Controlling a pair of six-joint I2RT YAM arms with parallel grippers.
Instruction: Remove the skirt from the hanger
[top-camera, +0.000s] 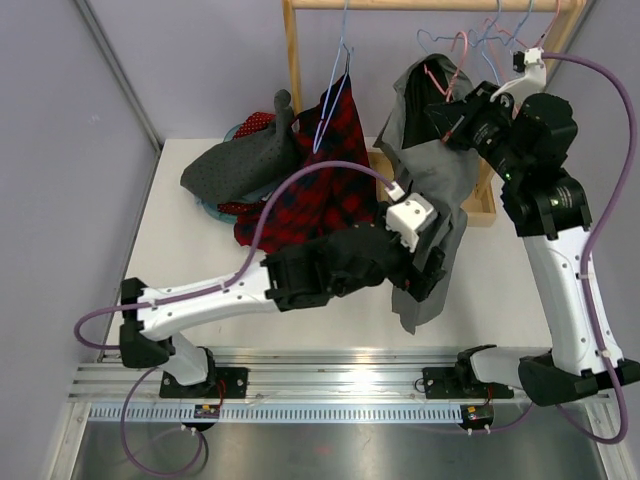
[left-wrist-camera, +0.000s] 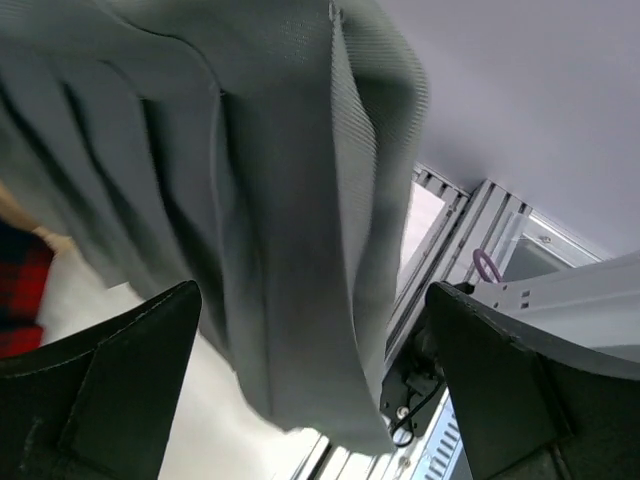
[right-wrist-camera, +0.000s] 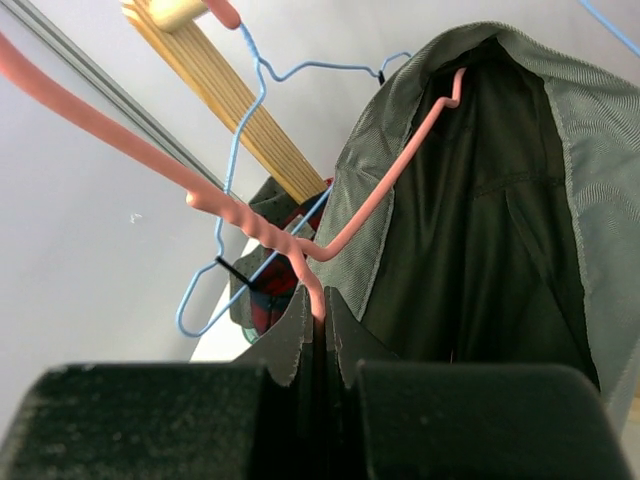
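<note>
The grey skirt (top-camera: 432, 165) hangs from a pink wire hanger (top-camera: 456, 48) under the wooden rack, its hem reaching down over the table. My right gripper (top-camera: 452, 108) is shut on the pink hanger (right-wrist-camera: 262, 232) just below its twisted neck; in the right wrist view the gripper (right-wrist-camera: 322, 312) pinches the wire, and the skirt (right-wrist-camera: 500, 200) hangs from the hanger's arm with its dark lining showing. My left gripper (top-camera: 425, 268) is at the skirt's lower part. In the left wrist view it (left-wrist-camera: 315, 375) is open wide, with the skirt's hem (left-wrist-camera: 280, 220) hanging between the jaws.
A red plaid garment (top-camera: 322, 175) hangs on a blue hanger (top-camera: 335, 95) to the left. A dark dotted garment (top-camera: 245, 160) lies on a teal thing at the back left. The wooden rack (top-camera: 292, 50) carries more blue hangers (top-camera: 500, 35). A metal rail (top-camera: 340, 385) runs along the near edge.
</note>
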